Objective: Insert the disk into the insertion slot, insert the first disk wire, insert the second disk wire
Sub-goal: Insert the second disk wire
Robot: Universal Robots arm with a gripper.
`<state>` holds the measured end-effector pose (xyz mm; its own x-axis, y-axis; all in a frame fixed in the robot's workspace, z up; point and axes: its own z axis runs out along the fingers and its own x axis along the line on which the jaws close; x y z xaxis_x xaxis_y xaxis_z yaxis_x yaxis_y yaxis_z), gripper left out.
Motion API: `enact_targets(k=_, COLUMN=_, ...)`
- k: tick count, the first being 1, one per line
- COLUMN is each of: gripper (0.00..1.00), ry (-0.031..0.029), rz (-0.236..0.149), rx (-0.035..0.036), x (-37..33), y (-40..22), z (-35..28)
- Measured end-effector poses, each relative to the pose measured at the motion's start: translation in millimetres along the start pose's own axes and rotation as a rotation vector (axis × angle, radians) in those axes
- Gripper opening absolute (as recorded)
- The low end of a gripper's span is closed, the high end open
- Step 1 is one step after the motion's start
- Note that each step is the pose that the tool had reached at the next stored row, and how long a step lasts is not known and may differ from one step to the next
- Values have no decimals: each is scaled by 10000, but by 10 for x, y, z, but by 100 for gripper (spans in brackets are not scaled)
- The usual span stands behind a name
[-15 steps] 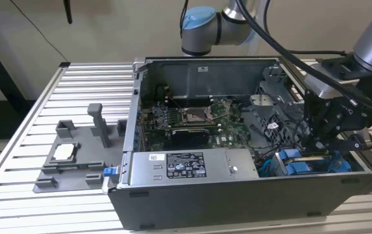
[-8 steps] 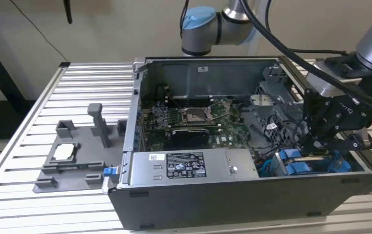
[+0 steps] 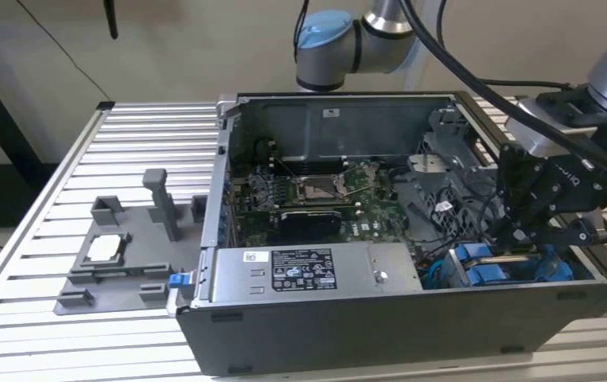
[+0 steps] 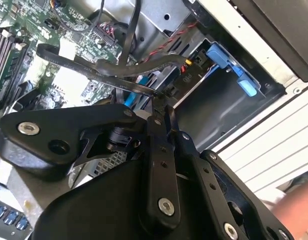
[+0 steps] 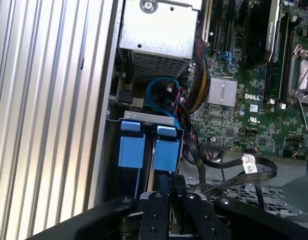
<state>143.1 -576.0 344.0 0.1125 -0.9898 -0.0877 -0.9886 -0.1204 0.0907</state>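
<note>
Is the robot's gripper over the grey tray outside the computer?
No, the gripper is down inside the black computer case, by the blue rails.

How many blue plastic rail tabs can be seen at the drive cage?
More than 2: two blue tabs sit side by side at one end of the drive cage, just ahead of the claw, with more at the other end. Others may be hidden.

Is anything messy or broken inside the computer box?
Nothing looks broken. The black cables lie loose and looping across the bottom of the computer case near the blue rails of the insertion slot, which looks untidy. The gripper sits just above that slot.
</note>
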Motion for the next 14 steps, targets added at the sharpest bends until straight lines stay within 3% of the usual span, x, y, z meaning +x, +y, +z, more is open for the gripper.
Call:
enact_targets(k=6, gripper=16, ry=-28, rz=250, rx=18, x=12, y=-4, z=4)
enact_targets(k=14, gripper=16, ry=-89, rz=913, rx=76, x=24, y=-4, z=13)
